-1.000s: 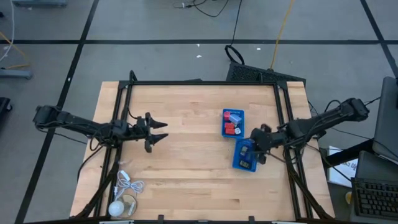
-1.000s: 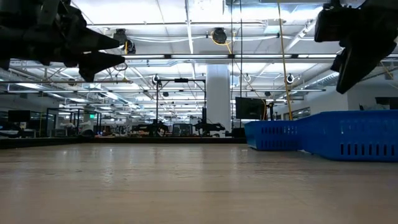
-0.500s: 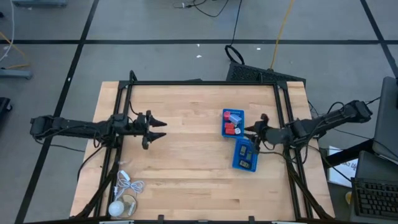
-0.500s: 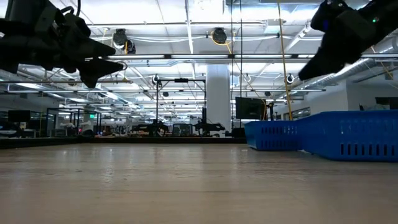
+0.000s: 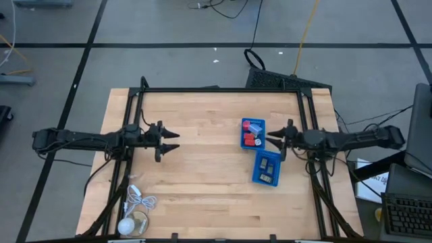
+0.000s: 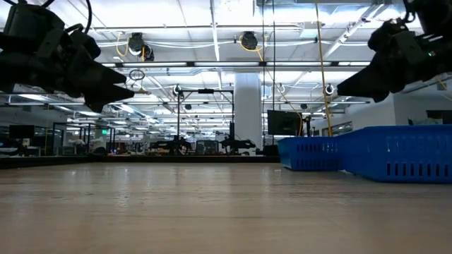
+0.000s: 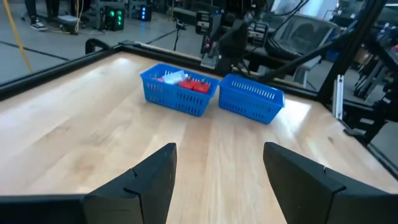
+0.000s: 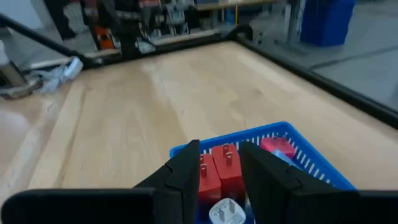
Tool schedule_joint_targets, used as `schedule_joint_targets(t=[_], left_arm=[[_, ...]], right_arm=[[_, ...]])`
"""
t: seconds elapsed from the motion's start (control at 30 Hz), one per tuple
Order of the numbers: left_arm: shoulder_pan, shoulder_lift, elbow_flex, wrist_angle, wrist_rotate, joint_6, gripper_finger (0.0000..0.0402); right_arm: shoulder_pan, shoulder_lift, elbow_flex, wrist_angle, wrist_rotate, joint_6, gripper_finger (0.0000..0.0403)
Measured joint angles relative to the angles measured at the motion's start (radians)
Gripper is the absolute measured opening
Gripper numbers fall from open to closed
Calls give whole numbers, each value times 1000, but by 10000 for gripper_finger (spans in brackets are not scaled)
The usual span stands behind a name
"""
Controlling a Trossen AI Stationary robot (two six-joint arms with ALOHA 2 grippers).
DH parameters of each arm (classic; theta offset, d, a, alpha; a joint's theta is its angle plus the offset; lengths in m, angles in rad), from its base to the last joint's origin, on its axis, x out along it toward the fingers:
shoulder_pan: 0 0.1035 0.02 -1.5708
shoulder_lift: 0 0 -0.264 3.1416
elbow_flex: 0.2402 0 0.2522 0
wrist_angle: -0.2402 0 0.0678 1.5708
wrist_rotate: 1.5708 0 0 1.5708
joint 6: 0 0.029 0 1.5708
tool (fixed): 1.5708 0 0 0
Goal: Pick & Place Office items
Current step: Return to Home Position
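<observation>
The wooden plank table [image 5: 202, 182] carries small blocky office items [image 5: 249, 140] in slotted blue plastic: red and pale pieces fill one tray [image 5: 243, 128], dark ones the adjoining tray [image 5: 256, 177]. The left claw [image 5: 174, 140] is spread and empty. The right claw [image 5: 271, 139] is slightly parted and empty, just beside both.

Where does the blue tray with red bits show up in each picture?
High view: blue tray right of centre.
Low view: the farther tray, right.
Left wrist view: ahead, across the table.
Right wrist view: just past the right pincer.
Landmark, except there: second blue tray alongside.
</observation>
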Motion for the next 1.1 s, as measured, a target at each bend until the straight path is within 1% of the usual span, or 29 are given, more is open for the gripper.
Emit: schedule_joint_targets(t=[0.23,0.33,0.43,0.53,0.77,1.1], left_arm=[[0,0,0,0,0,75,244],[0,0,0,0,0,78,244],[0,0,0,0,0,80,244],[0,0,0,3,0,79,244],[0,0,0,4,-1,79,244],[0,0,0,4,-1,79,244]], right_arm=[[8,-242,-143,53,27,-67,105],[9,-322,-175,33,26,-92,106],[9,-332,-177,31,-25,-128,107],[9,-335,-178,26,-28,-136,105],[9,-302,-179,39,-30,24,101],[9,-298,-180,51,-28,43,100]])
